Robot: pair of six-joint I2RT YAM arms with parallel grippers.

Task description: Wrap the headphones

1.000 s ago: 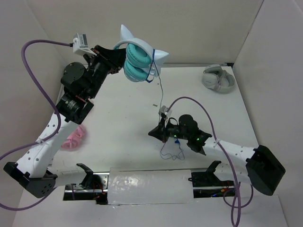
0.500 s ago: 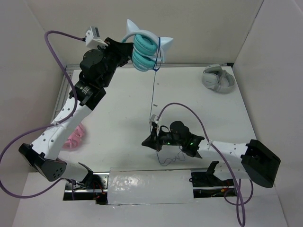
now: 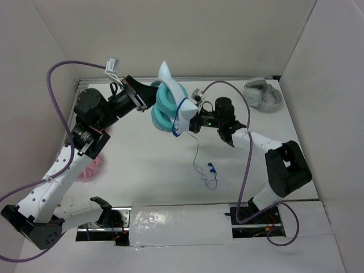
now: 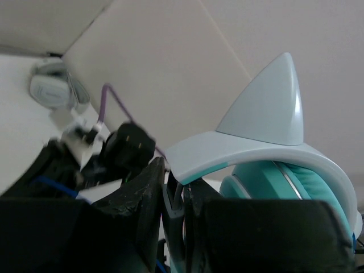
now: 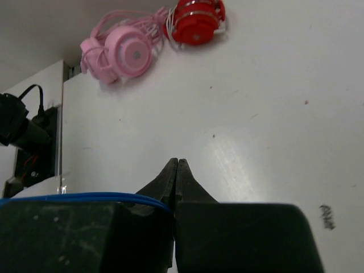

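Observation:
The teal headphones (image 3: 166, 108), with a white cat-ear headband (image 4: 267, 122), are held in the air over the back middle of the table. My left gripper (image 3: 147, 98) is shut on the headband's side arm (image 4: 175, 196). Some blue cable is looped round the ear cups. My right gripper (image 3: 191, 123) is well below the cups and shut on the thin blue cable (image 5: 85, 197), which runs in between its closed fingers (image 5: 177, 165). The rest of the cable (image 3: 196, 152) hangs down, its curled end lying on the table (image 3: 210, 173).
Grey-white headphones (image 3: 263, 94) lie at the back right, also in the left wrist view (image 4: 54, 91). Pink headphones (image 3: 91, 168) lie at the left by the left arm; the right wrist view shows them (image 5: 122, 51) next to red headphones (image 5: 196, 20).
My left arm has brought the headphones down and forward from high at the back. My right gripper has gone from low near the front back to a place well below the ear cups, drawing the cable with it.

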